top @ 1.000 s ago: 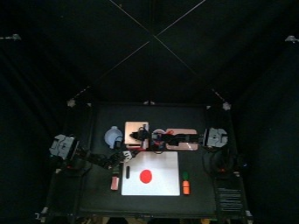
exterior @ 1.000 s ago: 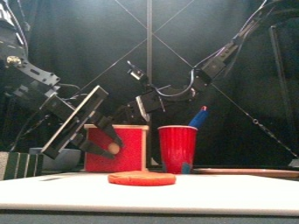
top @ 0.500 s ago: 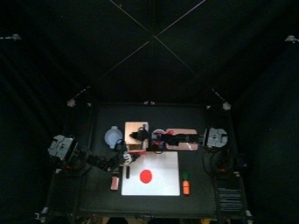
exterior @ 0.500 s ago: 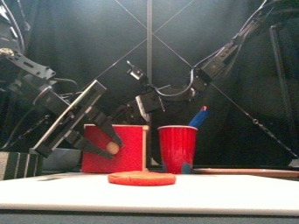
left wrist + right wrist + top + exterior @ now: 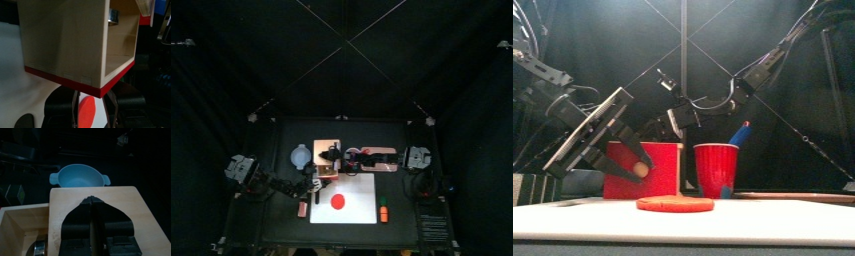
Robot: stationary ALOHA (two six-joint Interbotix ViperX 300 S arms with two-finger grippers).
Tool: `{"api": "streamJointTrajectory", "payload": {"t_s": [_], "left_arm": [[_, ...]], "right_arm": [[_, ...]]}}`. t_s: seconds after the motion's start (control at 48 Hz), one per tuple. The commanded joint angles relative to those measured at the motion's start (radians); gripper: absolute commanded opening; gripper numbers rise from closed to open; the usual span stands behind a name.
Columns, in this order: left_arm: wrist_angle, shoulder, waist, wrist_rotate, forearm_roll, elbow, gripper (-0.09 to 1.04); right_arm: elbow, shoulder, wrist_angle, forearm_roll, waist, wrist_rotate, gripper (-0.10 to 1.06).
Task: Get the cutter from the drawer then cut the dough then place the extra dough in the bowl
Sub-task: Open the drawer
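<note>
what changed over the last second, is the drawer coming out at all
The left tool, shut on the red drawer front, drew it a little further out of the pale wooden box, toward the table's front. Nothing was let go. The right tool stays pressed on the box's top. The flat red dough disc and the red cup did not move.

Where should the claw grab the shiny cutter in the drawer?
Probably pinch the cutter by its metal rim, coming straight down from above. It lies deep in the drawer, whose wooden walls close the sides; only the top is open. Its handle isn't visible.
</note>
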Motion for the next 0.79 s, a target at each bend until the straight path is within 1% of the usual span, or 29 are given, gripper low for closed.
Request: {"api": "streamJointTrajectory", "payload": {"t_s": [0.021, 0.792], "left_arm": [[0.021, -0.021, -0.025, 0.003, 0.005, 0.005, 0.55], [0.021, -0.020, -0.028, 0.005, 0.017, -0.040, 0.55]], "right_arm": [[0.000, 0.002, 0.026, -0.002, 0.005, -0.005, 0.03], [-0.026, 0.006, 0.054, -0.003, 0.000, -0.005, 0.03]]}}
